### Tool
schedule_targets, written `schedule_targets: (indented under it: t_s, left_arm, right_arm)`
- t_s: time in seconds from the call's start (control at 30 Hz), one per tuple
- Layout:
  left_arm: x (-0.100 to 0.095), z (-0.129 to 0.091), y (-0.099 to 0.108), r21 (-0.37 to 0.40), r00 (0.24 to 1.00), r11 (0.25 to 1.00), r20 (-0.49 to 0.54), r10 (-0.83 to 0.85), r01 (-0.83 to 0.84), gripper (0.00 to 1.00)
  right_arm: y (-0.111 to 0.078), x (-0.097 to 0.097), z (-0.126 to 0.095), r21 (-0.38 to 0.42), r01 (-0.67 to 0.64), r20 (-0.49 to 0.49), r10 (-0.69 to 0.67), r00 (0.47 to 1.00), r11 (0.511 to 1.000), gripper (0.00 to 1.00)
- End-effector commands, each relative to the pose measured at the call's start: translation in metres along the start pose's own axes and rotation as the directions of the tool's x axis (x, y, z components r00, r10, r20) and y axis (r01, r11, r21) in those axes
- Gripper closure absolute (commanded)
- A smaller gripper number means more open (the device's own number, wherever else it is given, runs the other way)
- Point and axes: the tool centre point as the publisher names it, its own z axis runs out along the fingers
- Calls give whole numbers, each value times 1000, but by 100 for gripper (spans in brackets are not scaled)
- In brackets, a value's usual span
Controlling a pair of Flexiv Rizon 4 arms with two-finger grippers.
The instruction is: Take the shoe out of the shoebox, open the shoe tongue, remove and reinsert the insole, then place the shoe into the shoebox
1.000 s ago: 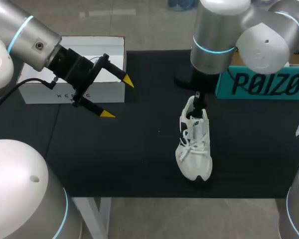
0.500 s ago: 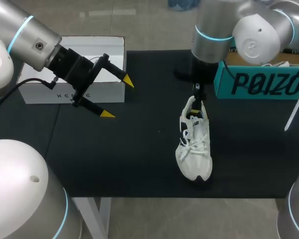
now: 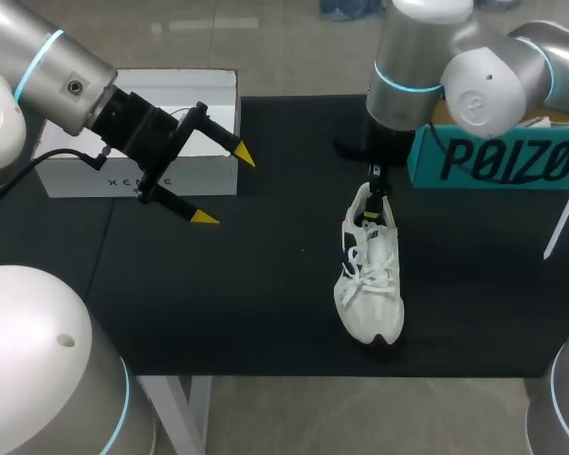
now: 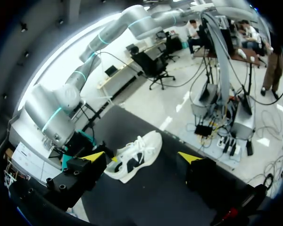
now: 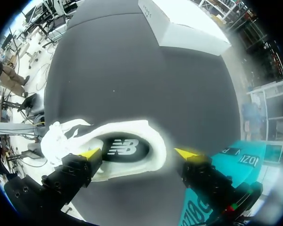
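While the right fingers (image 5: pixel 90 153) hang spread wide over the heel end of the shoe (image 3: pixel 370 275), gripping nothing, a descent slightly off line could snag the soft collar or the laces instead of the tongue and tip the light shoe on the smooth black worktop (image 3: pixel 266 313). The shoe lies right of middle, toe near, outside the teal cardboard shoebox (image 3: pixel 493 159) at far right. It has a white mesh upper and a dark insole (image 5: pixel 124 147). The left fingers (image 3: pixel 205 217) gape empty, left of middle by a white box (image 3: pixel 133 180).
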Motion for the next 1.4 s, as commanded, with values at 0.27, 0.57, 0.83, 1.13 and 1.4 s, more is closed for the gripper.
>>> schedule_targets:
  t_s: [0.27,0.57,0.83,1.13,1.4]
  left_arm:
    - [0,0,0,-2,1000,1000,-3,0,0,0]
    - [0,0,0,-2,1000,1000,-3,0,0,0]
    - [0,0,0,-2,1000,1000,-3,0,0,0]
    - [0,0,0,-2,1000,1000,-3,0,0,0]
    - [0,0,0,-2,1000,1000,-3,0,0,0]
  right_arm:
    - [10,-27,17,2,10,-4,-10,1000,1000,0]
    - [3,-45,30,21,10,-2,-10,1000,1000,0]
    - [0,-48,38,26,16,-17,-16,1000,1000,0]
    - [-10,-44,36,27,15,-15,-14,1000,1000,32]
    - [-14,-42,30,22,6,-9,-6,1000,1000,100]
